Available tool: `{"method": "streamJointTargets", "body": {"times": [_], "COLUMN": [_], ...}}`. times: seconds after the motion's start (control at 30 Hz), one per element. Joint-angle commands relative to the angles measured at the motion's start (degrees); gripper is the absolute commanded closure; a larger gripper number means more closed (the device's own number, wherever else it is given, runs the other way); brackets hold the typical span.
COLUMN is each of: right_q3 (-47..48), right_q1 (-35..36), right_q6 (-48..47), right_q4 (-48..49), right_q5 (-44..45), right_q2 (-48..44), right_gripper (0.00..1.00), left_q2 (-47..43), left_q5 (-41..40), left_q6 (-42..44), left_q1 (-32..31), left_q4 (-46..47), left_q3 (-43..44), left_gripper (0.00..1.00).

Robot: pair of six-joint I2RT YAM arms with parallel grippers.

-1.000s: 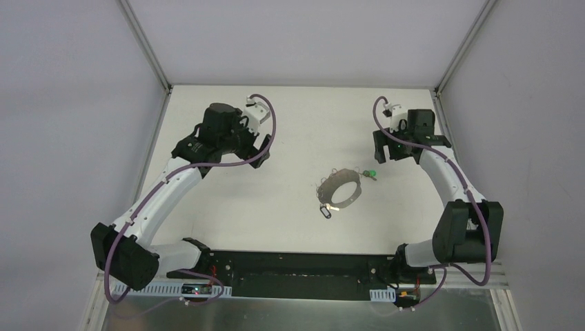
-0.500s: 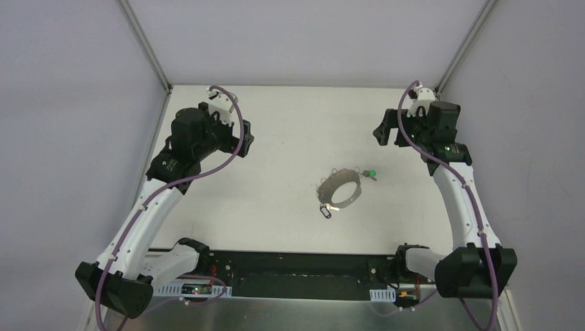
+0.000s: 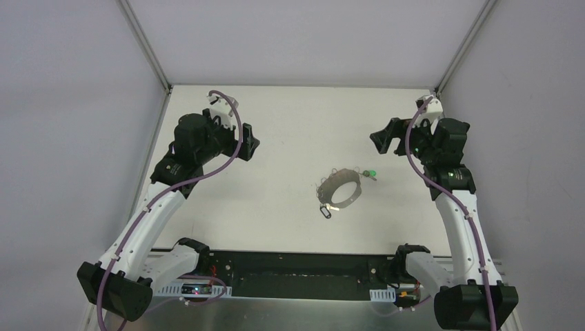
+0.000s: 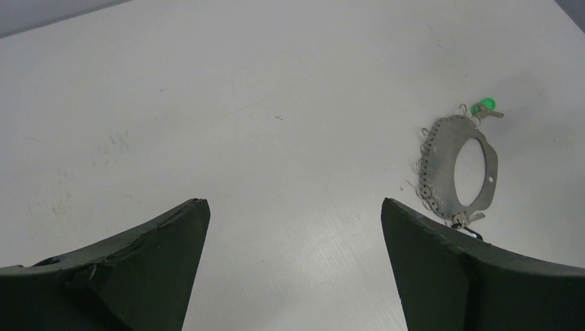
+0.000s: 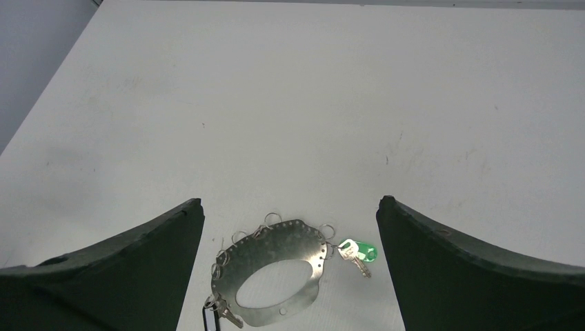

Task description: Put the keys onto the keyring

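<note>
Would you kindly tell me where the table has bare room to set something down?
Bare: the wide stretch between the left end effector and the keyring, and the far strip of table beyond them. Crowded: right of centre, where the keys lie beside the keyring.

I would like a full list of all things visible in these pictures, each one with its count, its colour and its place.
table: one, white, under everything.
keyring: one, silver, flat on the table between the arms.
small rings: several, silver, along the keyring's edge.
keys: two, silver, one with a green tag, at the keyring's edge; whether they are attached cannot be told.
other tag: one, black, oval, at the keyring's near end.
walls: grey, around the table.
base plate: one, black, at the near edge.
left arm, right arm: two, white and black, purple cables.
left pincer, right pincer: two, dark, both open and empty, above the table.
</note>
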Motion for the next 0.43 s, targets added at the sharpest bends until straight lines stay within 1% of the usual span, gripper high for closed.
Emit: {"method": "streamJointTargets", "body": {"times": [0.0, 0.17, 0.4], "right_q3": [-1.6, -1.9, -3.2], "right_q1": [-1.6, -1.7, -1.7], "right_q6": [3.1, 3.0, 1.3], "right_q4": [4.4, 4.4, 4.0], "right_q5": [-2.8, -3.1, -4.3], "right_q2": [-1.2, -0.6, -1.2], "right_gripper": [0.00, 0.00, 0.00], "left_q2": [-0.5, -0.3, 0.2], "left_q5": [3.5, 0.9, 2.2], "left_q6": [-1.5, -1.8, -3.2], "left_q1": [0.7, 0.6, 0.7], "left_q4": [-0.1, 0.1, 0.9], "left_q3": [2.9, 2.6, 2.1], "left_gripper": [0.01, 0.01, 0.01]}}
